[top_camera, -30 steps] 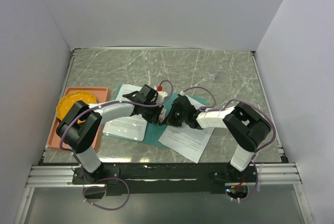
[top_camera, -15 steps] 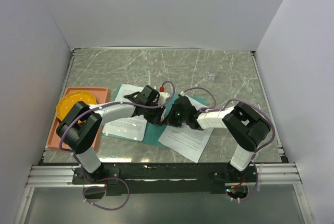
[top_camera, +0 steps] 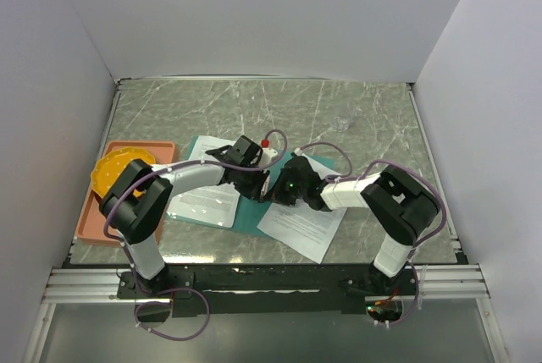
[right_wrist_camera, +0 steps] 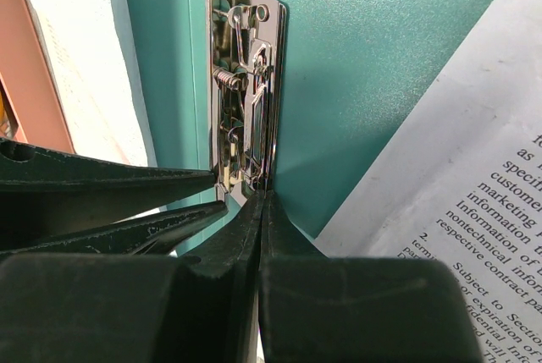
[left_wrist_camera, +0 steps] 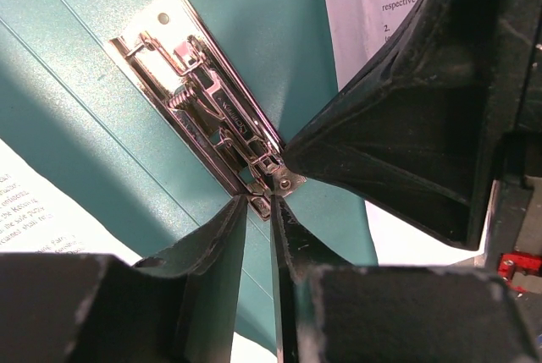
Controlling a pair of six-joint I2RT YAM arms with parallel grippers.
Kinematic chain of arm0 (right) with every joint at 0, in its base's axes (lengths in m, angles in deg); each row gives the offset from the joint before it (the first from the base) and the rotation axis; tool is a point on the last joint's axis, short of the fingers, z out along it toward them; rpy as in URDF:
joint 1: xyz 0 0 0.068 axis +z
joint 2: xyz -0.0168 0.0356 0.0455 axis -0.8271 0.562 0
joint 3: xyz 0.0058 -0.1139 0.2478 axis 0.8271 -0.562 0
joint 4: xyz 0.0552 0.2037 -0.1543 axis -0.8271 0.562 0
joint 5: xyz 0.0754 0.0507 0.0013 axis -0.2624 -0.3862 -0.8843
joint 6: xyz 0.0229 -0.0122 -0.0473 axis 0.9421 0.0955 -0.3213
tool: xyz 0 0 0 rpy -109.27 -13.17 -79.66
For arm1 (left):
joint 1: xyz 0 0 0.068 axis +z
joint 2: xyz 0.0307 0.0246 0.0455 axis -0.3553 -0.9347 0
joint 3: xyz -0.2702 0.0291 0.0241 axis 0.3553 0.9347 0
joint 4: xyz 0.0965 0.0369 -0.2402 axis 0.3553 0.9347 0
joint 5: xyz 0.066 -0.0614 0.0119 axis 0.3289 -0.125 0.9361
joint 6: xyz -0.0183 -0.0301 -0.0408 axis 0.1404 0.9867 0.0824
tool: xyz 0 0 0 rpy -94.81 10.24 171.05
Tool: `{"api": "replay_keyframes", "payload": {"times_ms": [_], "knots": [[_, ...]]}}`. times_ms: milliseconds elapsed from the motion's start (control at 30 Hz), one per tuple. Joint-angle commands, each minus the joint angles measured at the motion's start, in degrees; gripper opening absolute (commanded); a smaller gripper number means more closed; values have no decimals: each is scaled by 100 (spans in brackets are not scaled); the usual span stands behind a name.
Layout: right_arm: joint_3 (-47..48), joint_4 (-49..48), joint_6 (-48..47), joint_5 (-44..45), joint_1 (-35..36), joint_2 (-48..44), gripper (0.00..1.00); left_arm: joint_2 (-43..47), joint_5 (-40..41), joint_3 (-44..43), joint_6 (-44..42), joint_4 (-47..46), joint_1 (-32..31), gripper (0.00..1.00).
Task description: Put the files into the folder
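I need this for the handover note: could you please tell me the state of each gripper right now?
Left gripper: nearly closed, fingertips at the near end of the folder's metal clip; grip unclear.
Right gripper: closed, tip against the clip, holding nothing.

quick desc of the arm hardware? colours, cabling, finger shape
Both arms: black joint housings, white link segments, thin purple cable looping alongside each. The left gripper carries a small red part near the wrist; the right gripper shows a red part on its housing. Fingers are matte black, wedge-shaped, tapering to narrow tips, edges scuffed.
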Motion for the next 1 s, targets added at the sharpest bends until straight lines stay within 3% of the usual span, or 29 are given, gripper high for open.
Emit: {"api": "replay_keyframes", "payload": {"times_ms": [0, 300, 533, 767, 967], "knots": [[-371, 1109, -224, 225, 26, 425, 0, -441, -182, -61, 71, -320, -246, 24], [-283, 1012, -197, 84, 17, 688, 0, -810, -270, -263, 79, -250, -484, 19], [-230, 1004, -179, 76, 17, 741, 0, -1187, -165, -422, 185, -170, -747, 1], [-256, 1039, -162, 84, 26, 767, 0, -1215, -217, -404, 290, -259, -782, 1], [-406, 969, -109, 67, 17, 794, 0, -486, -314, -930, 159, 250, -484, 2]]}}
